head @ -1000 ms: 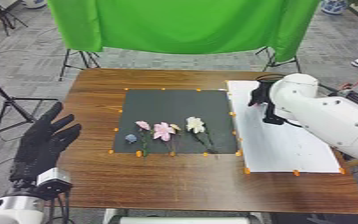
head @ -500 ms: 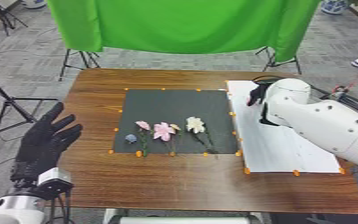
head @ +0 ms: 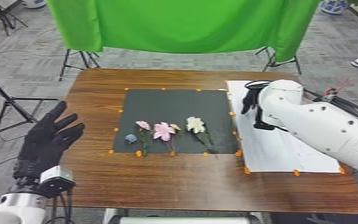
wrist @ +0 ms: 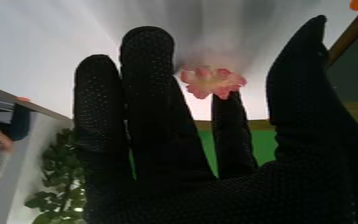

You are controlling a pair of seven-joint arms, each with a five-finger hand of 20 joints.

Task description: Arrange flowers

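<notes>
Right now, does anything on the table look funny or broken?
Nothing stands out. The white flower and pink flowers lie side by side on the dark mat, and another pink bloom is near the right hand.

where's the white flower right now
In the head view, the white flower lies rightmost in the row on the black mat, right of the big pink flower.
</notes>
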